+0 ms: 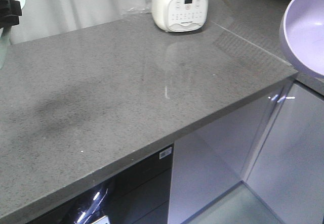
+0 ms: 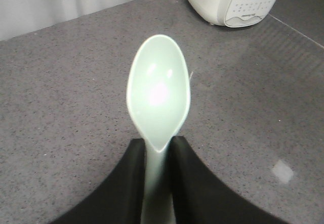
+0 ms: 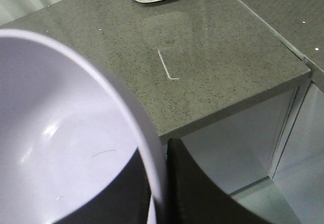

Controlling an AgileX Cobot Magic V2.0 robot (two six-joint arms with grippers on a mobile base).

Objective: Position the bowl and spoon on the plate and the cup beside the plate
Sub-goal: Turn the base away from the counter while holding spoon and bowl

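Two grippers loaded | left gripper (image 2: 156, 155): jaws pinched on the handle of the mint-green spoon (image 2: 158, 95), head pointing forward, held above the grey countertop (image 2: 61, 107) | right gripper (image 3: 158, 183): jaws clamped across the lavender bowl (image 3: 61, 133) rim, aloft by the counter's right corner | white rice cooker (image 1: 181, 4) at the back.

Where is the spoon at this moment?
The spoon is clamped by its handle in the left gripper, held above the grey countertop at the front view's far left, well left of the white cooker.
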